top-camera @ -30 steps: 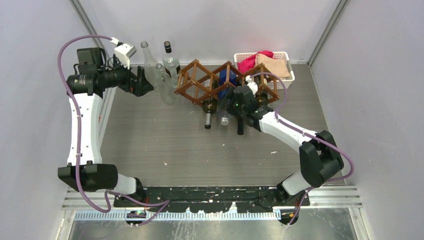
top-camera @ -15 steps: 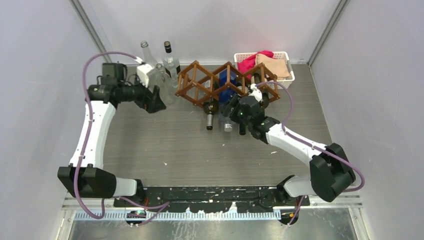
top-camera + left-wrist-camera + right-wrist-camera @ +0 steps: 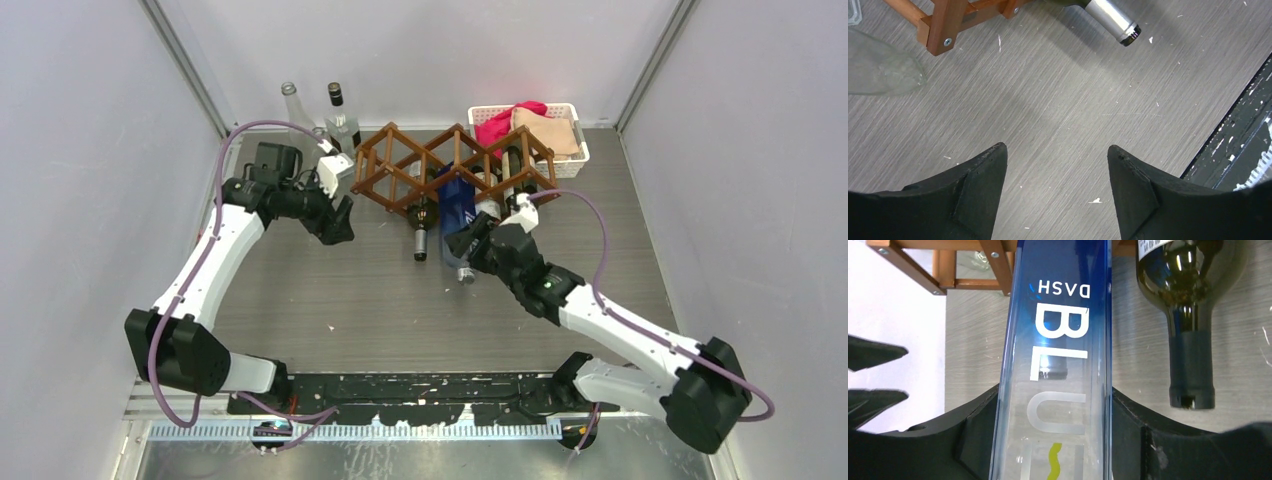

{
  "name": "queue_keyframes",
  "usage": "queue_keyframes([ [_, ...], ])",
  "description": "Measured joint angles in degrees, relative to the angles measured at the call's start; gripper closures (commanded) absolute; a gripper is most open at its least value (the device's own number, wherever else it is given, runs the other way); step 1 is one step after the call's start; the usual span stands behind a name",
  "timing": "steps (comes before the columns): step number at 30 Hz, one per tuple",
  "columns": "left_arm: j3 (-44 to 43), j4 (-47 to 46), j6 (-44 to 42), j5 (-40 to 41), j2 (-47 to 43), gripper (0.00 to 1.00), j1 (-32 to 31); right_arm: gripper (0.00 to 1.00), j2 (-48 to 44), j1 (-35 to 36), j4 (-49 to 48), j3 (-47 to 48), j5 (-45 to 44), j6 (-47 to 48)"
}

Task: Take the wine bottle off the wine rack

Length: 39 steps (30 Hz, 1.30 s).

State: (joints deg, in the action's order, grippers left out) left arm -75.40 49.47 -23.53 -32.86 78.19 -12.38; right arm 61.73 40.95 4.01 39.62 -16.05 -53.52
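Observation:
The brown lattice wine rack (image 3: 400, 165) stands at the back of the table. A blue wine bottle (image 3: 458, 205) lettered BLU DASH (image 3: 1060, 340) sticks out of a middle cell toward me, its base end still between the slats (image 3: 998, 260). My right gripper (image 3: 468, 248) is shut on its clear upper body, one finger on each side (image 3: 1055, 405). My left gripper (image 3: 338, 225) hovers over bare table by the rack's left end (image 3: 945, 22), open with nothing between its fingers (image 3: 1055, 152).
A dark bottle (image 3: 421, 225) lies in the cell left of the blue one (image 3: 1188, 315), its silver-capped neck (image 3: 1113, 20) pointing out. Clear bottles (image 3: 340, 115) stand at the back left. A white basket (image 3: 572, 152) with cloths sits behind the rack's right end.
The left arm swung right from the clear bottles to the rack's left end, its fingers drawing closer. The right arm pulled back toward the near edge, sliding the blue bottle out.

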Motion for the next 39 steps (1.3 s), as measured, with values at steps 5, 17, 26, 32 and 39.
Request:
queue_keyframes([
  [5, 0.0, -1.07, -0.76, 0.39, 0.5, 0.31, -0.2, 0.99, -7.28, 3.56, 3.45, -3.19, -2.19, -2.54],
  [17, 0.0, -2.16, -1.49, -0.28, 0.26, 0.36, -0.37, 0.99, -19.93, 8.59, 15.04, -4.63, -3.28, -5.44],
  [26, -0.26, -1.14, -6.82, -3.48, -2.91, 0.35, -0.74, 0.99, -25.68, 9.29, 31.06, -4.57, 0.26, -7.48],
  [32, -1.99, 1.86, -10.91, -4.79, -3.37, 0.19, -1.42, 0.99, -26.95, 9.29, 35.56, -1.73, 1.14, -7.89],
  [39, -2.43, 7.34, -20.98, -7.98, -8.9, 0.02, -3.69, 0.99, -21.03, 9.11, 43.58, 11.1, 4.74, -5.18],
])
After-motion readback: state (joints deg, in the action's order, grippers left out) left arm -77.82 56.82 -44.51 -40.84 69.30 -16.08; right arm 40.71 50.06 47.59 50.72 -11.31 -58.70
